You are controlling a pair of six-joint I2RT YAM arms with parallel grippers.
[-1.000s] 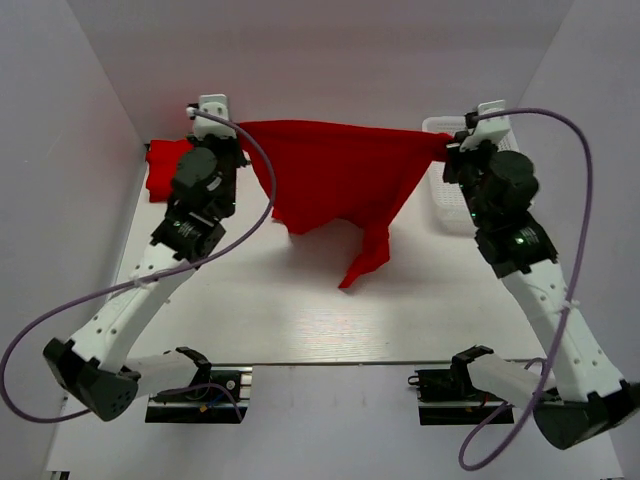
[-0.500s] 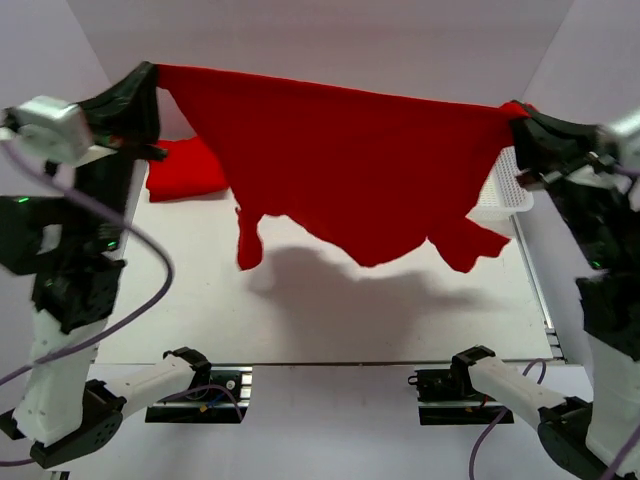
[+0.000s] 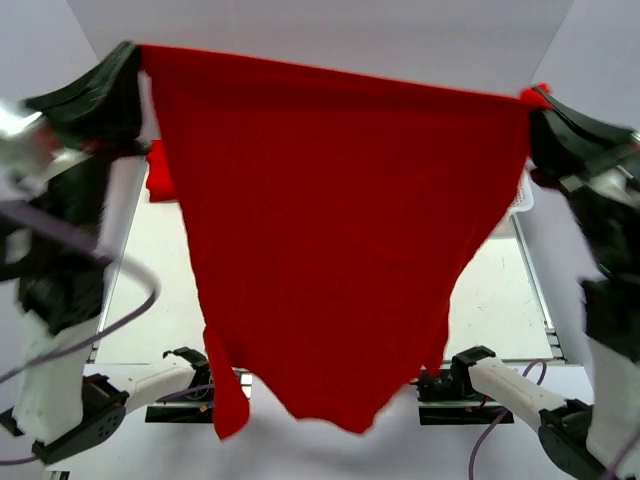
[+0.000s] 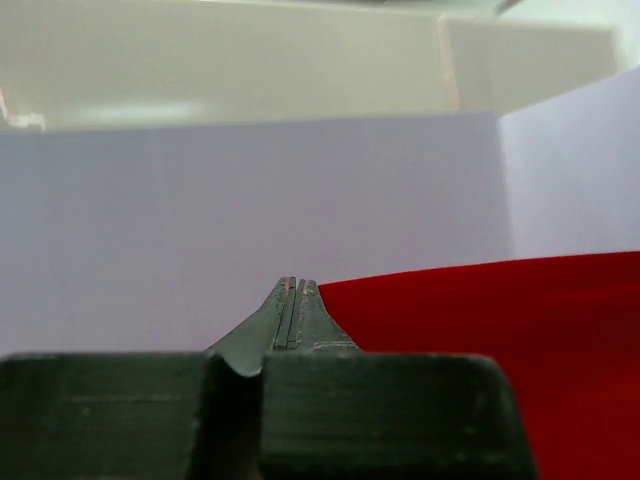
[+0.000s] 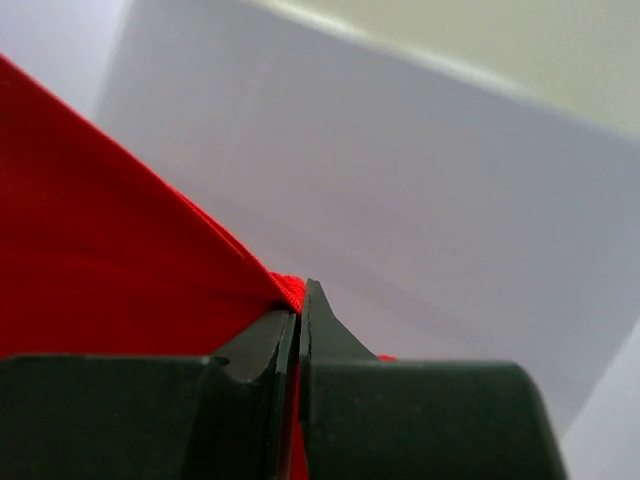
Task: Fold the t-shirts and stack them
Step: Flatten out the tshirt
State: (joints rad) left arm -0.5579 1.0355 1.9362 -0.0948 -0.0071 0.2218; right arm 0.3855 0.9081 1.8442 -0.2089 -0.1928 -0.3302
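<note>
1. A bright red t-shirt (image 3: 330, 230) hangs spread wide in the air above the desk (image 3: 150, 290), stretched by its top edge between the two tools.
2. Its top edge runs almost straight and taut from upper left to upper right. Below that the cloth narrows to an uneven lower edge near the arm bases.
3. A narrow flap of the same cloth dangles at the lower left; the fabric is plain, with soft creases.
4. The left tool (image 3: 135, 58) is pressed together, pinching the shirt's left top corner. In the left wrist view its tips (image 4: 292, 292) meet, with red cloth (image 4: 500, 340) running off to the right.
5. The right tool (image 3: 535, 100) is likewise clamped on the right top corner. In the right wrist view its tips (image 5: 300, 300) pinch the red edge (image 5: 100, 230).
6. More red cloth (image 3: 160, 180) lies on the far left of the desk, mostly hidden behind the hanging shirt.
7. A sliver of the white mesh basket (image 3: 521, 198) shows at the far right; what it holds cannot be seen.
</note>
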